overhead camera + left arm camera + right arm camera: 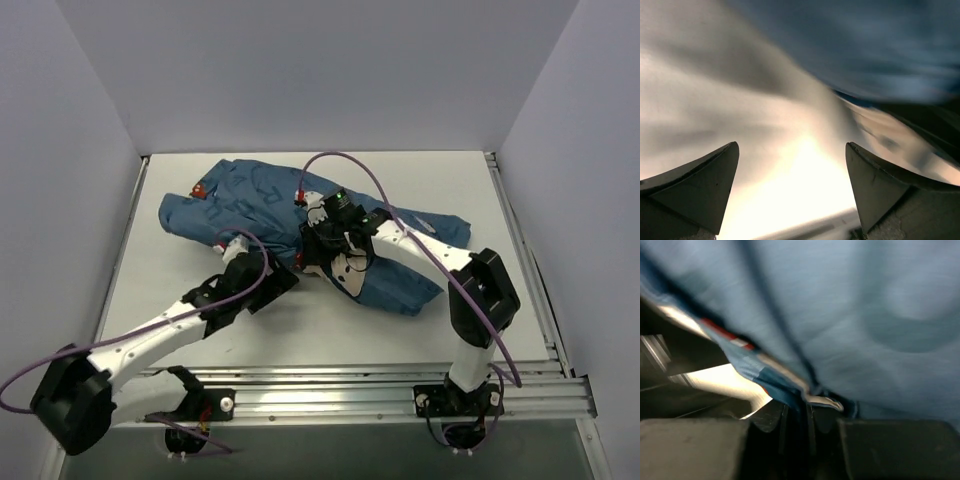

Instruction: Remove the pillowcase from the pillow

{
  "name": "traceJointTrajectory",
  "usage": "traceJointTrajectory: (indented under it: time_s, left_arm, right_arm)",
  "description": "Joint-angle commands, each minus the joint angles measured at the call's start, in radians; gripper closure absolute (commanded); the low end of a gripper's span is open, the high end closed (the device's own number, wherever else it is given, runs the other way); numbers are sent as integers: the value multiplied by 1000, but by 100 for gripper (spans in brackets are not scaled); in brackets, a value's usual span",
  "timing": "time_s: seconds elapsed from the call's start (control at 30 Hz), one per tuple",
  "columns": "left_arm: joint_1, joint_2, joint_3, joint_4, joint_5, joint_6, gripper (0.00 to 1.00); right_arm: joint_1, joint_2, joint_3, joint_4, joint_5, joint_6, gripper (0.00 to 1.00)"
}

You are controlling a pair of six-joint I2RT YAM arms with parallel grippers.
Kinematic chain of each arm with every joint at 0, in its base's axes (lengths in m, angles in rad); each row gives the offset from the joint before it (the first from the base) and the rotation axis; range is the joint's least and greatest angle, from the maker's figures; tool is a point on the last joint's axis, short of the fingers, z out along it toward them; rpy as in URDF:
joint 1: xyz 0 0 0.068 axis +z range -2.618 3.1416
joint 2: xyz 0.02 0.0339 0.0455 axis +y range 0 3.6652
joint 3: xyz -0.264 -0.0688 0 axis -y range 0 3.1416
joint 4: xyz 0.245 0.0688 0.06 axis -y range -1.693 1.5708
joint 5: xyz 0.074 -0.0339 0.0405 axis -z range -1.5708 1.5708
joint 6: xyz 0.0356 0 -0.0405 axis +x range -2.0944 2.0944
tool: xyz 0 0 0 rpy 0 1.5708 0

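Note:
The dark blue pillowcase (260,205) lies crumpled across the middle of the table, with a red bow print at its left end. No white pillow shows apart from it in the top view. My right gripper (332,250) is shut on a fold of the pillowcase (850,315), and the blue hem is pinched between its fingers (805,407). My left gripper (287,272) is moving above the table at the near edge of the fabric, just left of the right gripper. It is open (790,150) and empty over a blurred white surface, with blue fabric (880,45) just beyond.
White enclosure walls stand at the left, back and right. An aluminium rail (400,385) runs along the near edge by the arm bases. Purple cables (360,170) loop above both arms. Bare table (160,290) shows near left, and more bare table (500,330) shows near right.

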Motion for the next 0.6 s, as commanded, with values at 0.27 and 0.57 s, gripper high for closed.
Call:
traceJointTrajectory:
  time_s: [0.27,0.57]
  left_arm:
    - [-30,-551,169,-539,-158,124,5]
    - [106,-206,539,-484,-200,496,6]
  right_arm:
    - [123,-221,-48,-93,145,119,21]
    - [111,-479,-230,-139,585,261,11]
